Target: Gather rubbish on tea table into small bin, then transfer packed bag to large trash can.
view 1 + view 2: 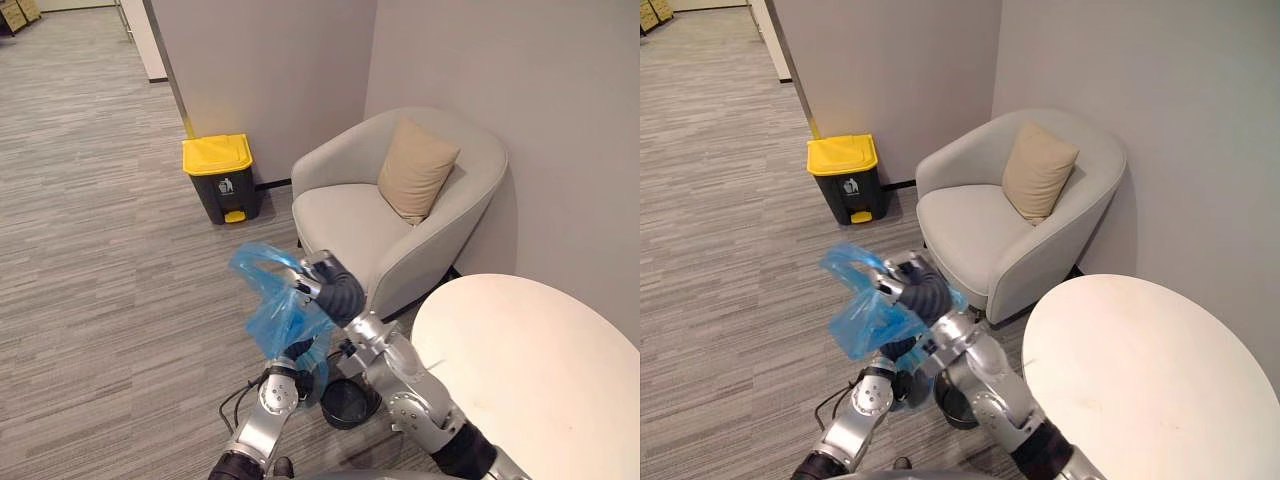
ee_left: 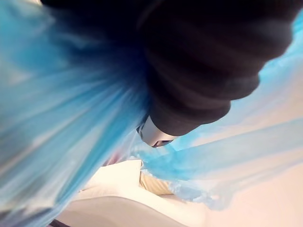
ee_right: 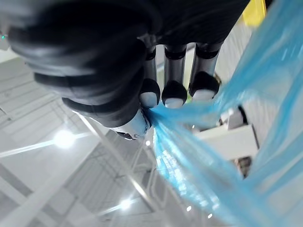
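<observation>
One grey armchair (image 1: 400, 230) stood in the corner of the room, on the striped grey carpet (image 1: 100, 300). Just beside it, on the robot's right side, was the round white tea table (image 1: 530, 380). The large trash can (image 1: 222, 178), dark with a yellow lid, stood against the wall to the left of the armchair, and its lid was down. A beige cushion (image 1: 415, 168) leaned upright against the back of the armchair.

The blue bag (image 1: 280, 320) hung in the air in front of the robot, between the tea table and the open carpet, well apart from the large trash can. Below it, on the floor near the edge of the table, stood the small bin (image 1: 350, 402), black and round.

The right hand (image 1: 330, 288) was raised and held the upper part of the bag. In the right wrist view its fingers (image 3: 174, 94) were curled tightly and pinched the gathered blue plastic. The left hand (image 2: 203, 71) was lower, against the bag, and the blue plastic covered its fingers, but it gripped the lower part of the bag.
</observation>
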Available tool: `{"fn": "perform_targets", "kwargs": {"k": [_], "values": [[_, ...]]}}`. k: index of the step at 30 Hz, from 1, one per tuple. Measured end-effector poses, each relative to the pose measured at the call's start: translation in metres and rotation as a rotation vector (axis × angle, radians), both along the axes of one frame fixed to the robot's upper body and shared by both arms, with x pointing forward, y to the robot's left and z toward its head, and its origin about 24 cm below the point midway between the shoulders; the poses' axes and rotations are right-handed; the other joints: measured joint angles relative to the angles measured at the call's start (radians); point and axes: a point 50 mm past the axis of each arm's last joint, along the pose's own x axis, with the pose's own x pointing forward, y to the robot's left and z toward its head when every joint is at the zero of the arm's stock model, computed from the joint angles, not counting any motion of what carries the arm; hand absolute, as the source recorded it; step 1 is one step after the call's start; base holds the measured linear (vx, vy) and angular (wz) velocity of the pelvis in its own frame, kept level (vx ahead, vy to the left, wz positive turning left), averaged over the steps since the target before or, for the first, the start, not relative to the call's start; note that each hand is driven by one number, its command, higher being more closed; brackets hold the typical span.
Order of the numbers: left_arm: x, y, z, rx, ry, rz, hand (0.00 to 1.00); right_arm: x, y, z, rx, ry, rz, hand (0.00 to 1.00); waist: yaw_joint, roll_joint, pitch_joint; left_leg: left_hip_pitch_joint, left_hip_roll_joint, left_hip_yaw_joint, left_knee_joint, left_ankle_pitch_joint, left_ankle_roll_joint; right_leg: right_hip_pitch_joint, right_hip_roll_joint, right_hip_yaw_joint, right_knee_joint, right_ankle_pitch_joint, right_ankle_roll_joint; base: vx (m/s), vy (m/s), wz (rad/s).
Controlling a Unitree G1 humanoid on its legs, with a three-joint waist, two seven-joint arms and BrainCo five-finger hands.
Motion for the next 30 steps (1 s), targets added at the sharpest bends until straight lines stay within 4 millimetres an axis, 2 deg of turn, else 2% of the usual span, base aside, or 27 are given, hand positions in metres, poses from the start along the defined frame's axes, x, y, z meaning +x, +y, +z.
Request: {"fn": "perform_targets", "kwargs": {"k": [4,10,17,21,25,27,28,30], "values": [[-0.003,0.014,0.004,-0.015,-0.029,0.053,1.0,-0.001,-0.031,-0.007,-0.249,-0.138,-0.162,0.0,-0.001,0.001,0.001,-0.011,0.0,0.003,0.0,0.0,0.0,-0.01,0.001,0.002,-0.003,0.002,-0.001,0.0,0.0,0.0],[-0.01,0.025,-0.001,-0.009,-0.003,0.086,1.0,0.001,-0.053,-0.011,-0.508,-0.289,-0.299,0.0,-0.002,0.006,0.005,-0.01,0.0,0.004,0.0,0.0,0.0,-0.01,0.004,0.006,-0.003,0.003,-0.001,0.0,-0.001,-0.01],[-0.02,0.037,-0.009,-0.007,0.032,0.143,1.0,0.002,-0.073,-0.012,-0.609,-0.338,-0.438,0.0,-0.001,0.023,0.018,-0.009,0.0,0.005,0.0,-0.001,0.0,-0.008,0.002,0.006,-0.01,0.004,-0.001,0.0,0.0,0.0],[-0.029,0.045,-0.014,-0.023,0.061,0.193,1.0,0.002,-0.091,-0.014,-0.601,-0.292,-0.541,0.0,-0.002,0.025,0.023,-0.01,0.0,0.005,0.0,-0.002,-0.002,-0.008,0.001,0.006,-0.013,0.004,-0.001,0.0,0.0,0.0],[-0.036,0.057,-0.019,-0.051,0.091,0.248,1.0,-0.001,-0.112,-0.024,-0.538,-0.172,-0.685,0.0,-0.003,0.027,0.027,-0.011,0.001,0.006,0.0,-0.005,-0.004,-0.007,0.001,0.007,-0.018,0.004,-0.001,0.0,0.0,0.0],[-0.042,0.062,-0.022,-0.072,0.11,0.283,1.0,-0.005,-0.126,-0.041,-0.477,-0.035,-0.753,0.0,-0.004,0.028,0.028,-0.011,0.001,0.006,0.0,-0.006,-0.005,-0.006,0.001,0.008,-0.02,0.004,-0.001,0.0,0.0,0.0],[-0.046,0.068,-0.027,-0.067,0.137,0.283,1.0,-0.008,-0.137,-0.06,-0.447,0.086,-0.795,0.0,-0.004,0.028,0.029,-0.01,0.001,0.005,0.0,-0.007,-0.006,-0.003,0.002,0.006,-0.026,0.004,-0.002,0.0,0.0,0.0],[-0.05,0.072,-0.033,-0.076,0.172,0.292,1.0,-0.01,-0.144,-0.078,-0.432,0.202,-0.819,0.0,-0.004,0.032,0.031,-0.01,0.001,0.005,0.0,-0.007,-0.007,-0.002,0.003,0.006,-0.027,0.005,-0.002,0.0,0.0,0.0]]}}
